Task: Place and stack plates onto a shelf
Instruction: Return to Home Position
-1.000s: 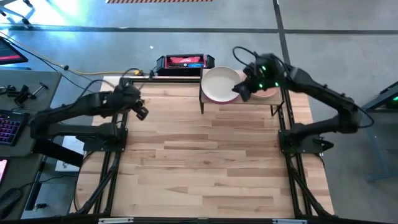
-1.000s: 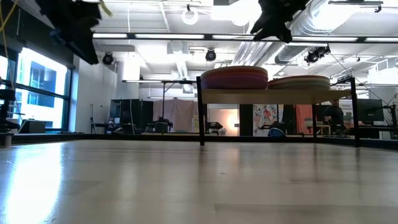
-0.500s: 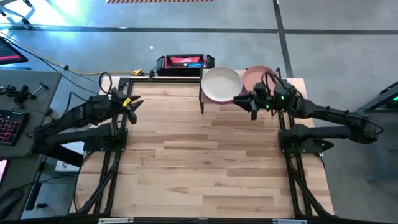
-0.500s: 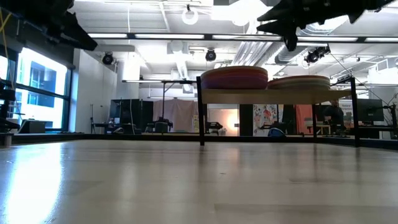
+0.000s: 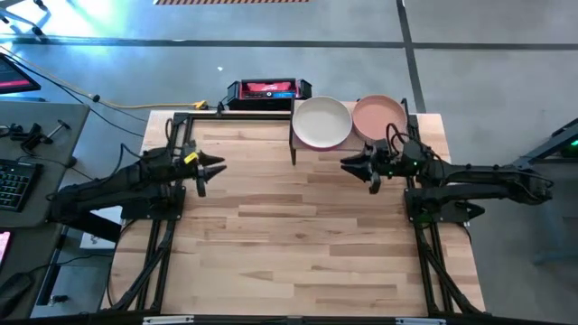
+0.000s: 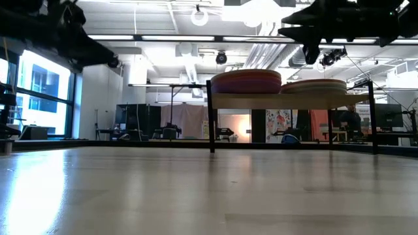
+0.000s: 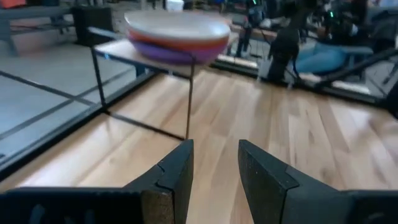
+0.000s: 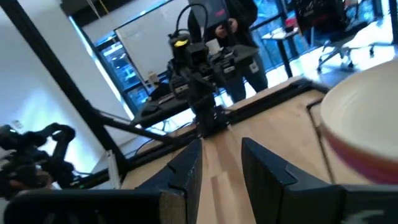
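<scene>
The shelf [image 5: 402,135] stands on thin black legs at the table's far edge. Two stacks of plates rest on its board: the left stack [image 6: 246,81] has a cream plate [image 5: 321,122] on top, the right stack [image 6: 315,86] a pale pink one [image 5: 379,116]. My left gripper [image 5: 213,169] hovers open over the table's left part, pointing level toward the right; in its wrist view the left stack [image 7: 177,36] lies ahead. My right gripper [image 5: 347,164] hovers open just in front of the shelf, pointing left, with nothing between its fingers [image 8: 186,171].
A red and black box [image 5: 267,90] sits behind the table's far edge. A desk with a keyboard [image 5: 13,185] is off to the left. The bare wooden tabletop [image 5: 298,235] stretches from the middle to the near edge. A person [image 8: 227,28] stands in the room beyond.
My right gripper has drawn back from above the shelf toward the table's near edge, sinking and tipping from pointing down to level. My left gripper has also sunk and tipped up to level, shifting a little toward the table's middle. The plates have stayed still.
</scene>
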### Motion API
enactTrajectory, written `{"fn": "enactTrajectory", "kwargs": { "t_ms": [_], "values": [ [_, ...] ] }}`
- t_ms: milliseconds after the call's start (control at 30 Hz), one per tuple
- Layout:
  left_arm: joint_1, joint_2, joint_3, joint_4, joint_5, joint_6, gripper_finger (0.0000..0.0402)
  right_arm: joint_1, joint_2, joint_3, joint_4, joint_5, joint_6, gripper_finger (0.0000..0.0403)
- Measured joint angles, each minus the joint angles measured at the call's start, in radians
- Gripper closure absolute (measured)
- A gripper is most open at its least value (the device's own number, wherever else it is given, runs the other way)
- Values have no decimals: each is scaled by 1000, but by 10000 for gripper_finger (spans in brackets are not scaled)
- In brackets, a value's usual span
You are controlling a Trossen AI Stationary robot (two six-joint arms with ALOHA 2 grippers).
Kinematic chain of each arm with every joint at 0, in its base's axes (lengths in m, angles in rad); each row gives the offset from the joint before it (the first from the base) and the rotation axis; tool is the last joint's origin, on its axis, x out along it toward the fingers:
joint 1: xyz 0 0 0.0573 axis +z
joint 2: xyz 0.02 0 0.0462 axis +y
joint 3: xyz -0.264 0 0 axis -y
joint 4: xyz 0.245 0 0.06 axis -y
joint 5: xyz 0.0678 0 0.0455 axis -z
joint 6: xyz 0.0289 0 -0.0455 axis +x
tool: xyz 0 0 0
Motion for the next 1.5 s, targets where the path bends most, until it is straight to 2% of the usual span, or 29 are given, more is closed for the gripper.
{"fn": "enactTrajectory", "kwargs": {
  "t_ms": [167,300,433,533,833,933,1033,1133,1267,1500],
  "values": [
    [0,0,-107,83,28,-2,289,54,0,-19,3,28,44,308],
    [0,0,-185,190,89,-11,289,101,1,-26,-7,95,43,308],
    [0,0,-244,227,109,-11,289,137,0,-26,-11,133,12,308],
    [0,9,-257,277,114,10,289,150,0,-26,-14,135,-13,308],
    [0,13,-258,266,126,25,289,137,-17,-26,-33,129,-68,308],
    [0,13,-258,266,121,20,289,114,-73,-26,-56,96,-111,308],
    [0,13,-258,262,103,14,289,89,-174,-26,-168,64,-141,308],
    [0,13,-258,255,62,14,289,66,-279,-26,-292,64,-143,308],
    [0,13,-258,246,-9,17,289,60,-398,-26,-342,51,-195,308],
    [0,13,-258,249,-15,17,289,61,-543,-26,-478,53,-224,308]
  ]
}}
